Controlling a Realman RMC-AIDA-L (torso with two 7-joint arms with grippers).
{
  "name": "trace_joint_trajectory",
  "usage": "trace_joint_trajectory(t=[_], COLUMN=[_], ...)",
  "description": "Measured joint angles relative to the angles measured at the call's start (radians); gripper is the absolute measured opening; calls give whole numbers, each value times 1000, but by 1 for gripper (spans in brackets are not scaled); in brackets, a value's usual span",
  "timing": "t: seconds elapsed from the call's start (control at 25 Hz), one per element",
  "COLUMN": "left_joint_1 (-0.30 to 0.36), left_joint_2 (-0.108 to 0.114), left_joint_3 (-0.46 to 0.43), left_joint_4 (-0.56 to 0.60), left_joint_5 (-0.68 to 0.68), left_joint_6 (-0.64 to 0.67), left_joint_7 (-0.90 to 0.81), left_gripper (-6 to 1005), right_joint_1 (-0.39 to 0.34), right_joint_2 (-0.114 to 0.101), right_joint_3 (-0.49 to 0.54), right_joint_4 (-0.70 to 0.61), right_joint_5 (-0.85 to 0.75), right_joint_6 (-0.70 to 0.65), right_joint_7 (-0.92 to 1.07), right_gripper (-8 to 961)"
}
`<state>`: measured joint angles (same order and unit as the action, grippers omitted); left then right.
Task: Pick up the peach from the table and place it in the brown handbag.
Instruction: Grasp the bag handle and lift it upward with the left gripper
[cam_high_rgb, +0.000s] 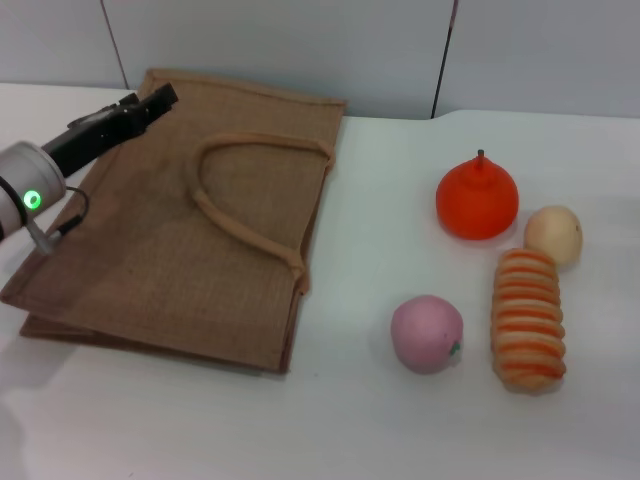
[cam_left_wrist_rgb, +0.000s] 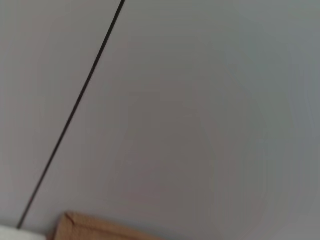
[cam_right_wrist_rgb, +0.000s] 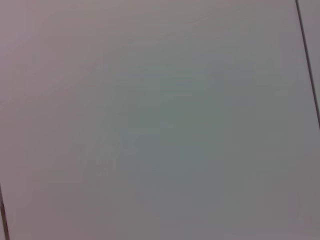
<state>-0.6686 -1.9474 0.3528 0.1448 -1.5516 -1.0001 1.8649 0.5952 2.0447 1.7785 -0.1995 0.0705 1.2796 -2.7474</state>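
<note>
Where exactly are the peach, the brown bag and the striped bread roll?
peach (cam_high_rgb: 426, 333), head view, middle of its pink skin.
bag (cam_high_rgb: 150, 265), head view, bare jute panel below the handle loop.
bread roll (cam_high_rgb: 527, 318), head view, middle of its striped top.

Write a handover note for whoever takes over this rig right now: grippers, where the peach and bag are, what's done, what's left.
Left gripper: over the far left corner of the brown handbag, holding nothing.
Right gripper: not in view.
Peach: on the table, right of the bag, beside the striped bread; orange fruit and pale fruit behind it.
Bag: lying flat, handles on top.
Done: nothing yet.
Left: pick the peach and place it in the bag.
</note>
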Motion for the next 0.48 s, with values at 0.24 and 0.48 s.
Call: trace_joint_trajectory(t=[0.24, 0.48], left_joint_1=[-14, -67], left_joint_2=[-16, -27], left_joint_3=[0, 0], left_joint_4=[214, 366], left_joint_5=[310, 656], left_joint_6=[-9, -17], left_joint_7=[-400, -744], left_gripper=[664, 663], right_joint_1=[0, 0], right_joint_2=[0, -2], right_joint_3=[-1, -4], right_joint_4=[0, 0], right_joint_5=[0, 0], right_joint_6=[0, 0], right_joint_7=[0, 0], right_gripper=[834, 835])
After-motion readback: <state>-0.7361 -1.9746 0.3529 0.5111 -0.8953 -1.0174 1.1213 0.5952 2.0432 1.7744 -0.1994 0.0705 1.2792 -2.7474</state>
